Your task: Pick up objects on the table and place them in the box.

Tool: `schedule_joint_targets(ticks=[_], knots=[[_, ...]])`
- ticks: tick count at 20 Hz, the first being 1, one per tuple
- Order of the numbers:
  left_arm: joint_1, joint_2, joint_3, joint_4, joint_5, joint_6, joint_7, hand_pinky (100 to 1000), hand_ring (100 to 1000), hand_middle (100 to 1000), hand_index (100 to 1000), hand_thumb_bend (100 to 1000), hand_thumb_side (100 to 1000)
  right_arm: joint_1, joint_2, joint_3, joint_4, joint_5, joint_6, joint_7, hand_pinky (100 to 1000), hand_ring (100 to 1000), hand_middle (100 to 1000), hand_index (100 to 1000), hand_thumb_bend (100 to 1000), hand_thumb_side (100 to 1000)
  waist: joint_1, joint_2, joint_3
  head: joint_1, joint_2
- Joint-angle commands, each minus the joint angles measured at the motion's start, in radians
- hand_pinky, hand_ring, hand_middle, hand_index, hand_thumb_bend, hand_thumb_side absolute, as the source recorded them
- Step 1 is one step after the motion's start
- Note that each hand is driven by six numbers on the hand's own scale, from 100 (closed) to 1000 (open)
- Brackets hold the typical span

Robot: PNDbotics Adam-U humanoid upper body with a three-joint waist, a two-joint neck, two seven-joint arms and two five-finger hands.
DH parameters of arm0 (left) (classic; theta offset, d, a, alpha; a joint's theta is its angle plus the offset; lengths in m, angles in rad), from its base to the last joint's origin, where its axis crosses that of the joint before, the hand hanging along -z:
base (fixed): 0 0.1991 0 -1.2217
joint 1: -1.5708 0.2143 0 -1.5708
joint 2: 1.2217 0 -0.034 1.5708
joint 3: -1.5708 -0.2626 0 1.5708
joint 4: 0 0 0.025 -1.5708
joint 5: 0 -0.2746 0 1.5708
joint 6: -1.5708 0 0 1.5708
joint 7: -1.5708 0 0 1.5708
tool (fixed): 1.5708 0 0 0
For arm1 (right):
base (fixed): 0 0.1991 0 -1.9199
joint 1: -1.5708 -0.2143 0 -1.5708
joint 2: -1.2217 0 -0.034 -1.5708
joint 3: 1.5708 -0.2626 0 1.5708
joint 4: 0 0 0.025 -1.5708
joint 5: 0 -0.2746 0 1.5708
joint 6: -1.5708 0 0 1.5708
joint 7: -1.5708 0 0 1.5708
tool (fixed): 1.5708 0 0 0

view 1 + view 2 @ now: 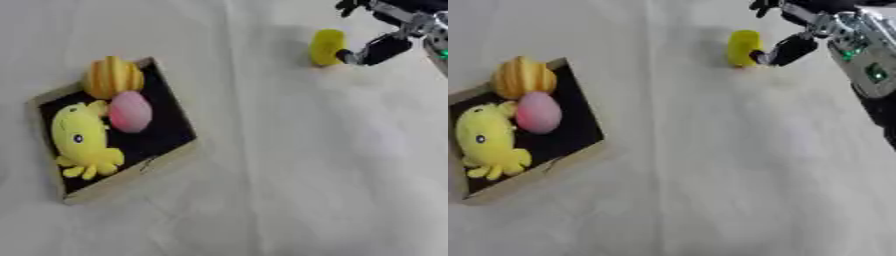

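Reaching in from the upper right of the frame, the right hand (378, 47) comes down to a small yellow object (327, 47) standing on the tabletop (289, 175). One dark finger (785, 51) touches the object's right side, and another dark part of the hand shows higher up, near the top edge. Most of the hand is cut off by the frame's top and right borders, but its fingers are open, not closed round the object. Behind the hand a silver and black forearm runs off the right edge, with a small green light on it in the right eye view.

The yellow object is rounded and blurred; its kind is hard to make out. It sits in the upper right of the frame, well apart from the box.

The box (131, 175) lies askew at the left of the frame, a shallow tray with a pale rim and a dark floor. In the right eye view its left side is cut off by the frame edge. Inside it are three things: an orange ribbed croissant (113, 76) at the top corner, a pink egg-shaped object (129, 111) just below and touching it, and a yellow plush octopus (80, 140) along the left side.

The tabletop is covered in a plain white, slightly creased cloth.
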Motion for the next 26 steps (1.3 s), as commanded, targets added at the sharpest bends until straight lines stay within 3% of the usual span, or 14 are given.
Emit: schedule_joint_targets(ticks=[1,7,11,13,17,22,26], knots=[[-0.013,0.02,0.008,-0.015,-0.004,-0.001,0.003,730,637,605,780,100,499,-0.015,-0.021,-0.02,0.017,0.021,0.0,-0.01,928,958,797,931,367,205,0.019,-0.006,0.003,-0.004,-0.022],[-0.018,0.019,0.006,-0.015,-0.006,-0.002,0.002,729,636,608,780,100,505,-0.02,-0.007,-0.018,0.045,0.031,-0.01,-0.012,927,956,787,926,349,214,0.02,0.008,0.012,-0.005,-0.029],[-0.021,0.017,0.005,-0.015,-0.006,-0.001,0.002,728,636,608,780,100,508,-0.021,-0.002,-0.012,0.061,0.052,-0.009,-0.007,918,946,756,898,338,270,0.02,0.016,0.015,-0.005,-0.028],[-0.021,0.016,0.005,-0.015,-0.007,-0.002,0.002,728,635,608,780,100,510,-0.019,0.0,-0.011,0.071,0.069,-0.003,-0.006,909,932,713,862,296,307,0.02,0.019,0.016,-0.004,-0.026],[-0.02,0.015,0.006,-0.015,-0.007,-0.001,0.004,728,636,608,780,100,511,-0.019,0.005,-0.011,0.074,0.072,0.008,-0.027,881,864,571,739,100,297,0.022,0.019,0.016,-0.005,-0.019],[-0.014,0.014,0.006,-0.015,-0.007,0.002,0.005,727,637,609,779,100,507,-0.027,0.003,-0.006,0.04,0.034,0.023,-0.076,866,804,464,624,100,254,0.024,0.005,0.006,-0.003,-0.004],[-0.008,0.015,0.006,-0.015,-0.006,0.004,0.005,727,638,610,779,100,502,-0.029,-0.011,-0.004,-0.013,0.01,0.028,-0.115,858,782,440,598,100,224,0.024,-0.011,-0.002,-0.002,0.009]])
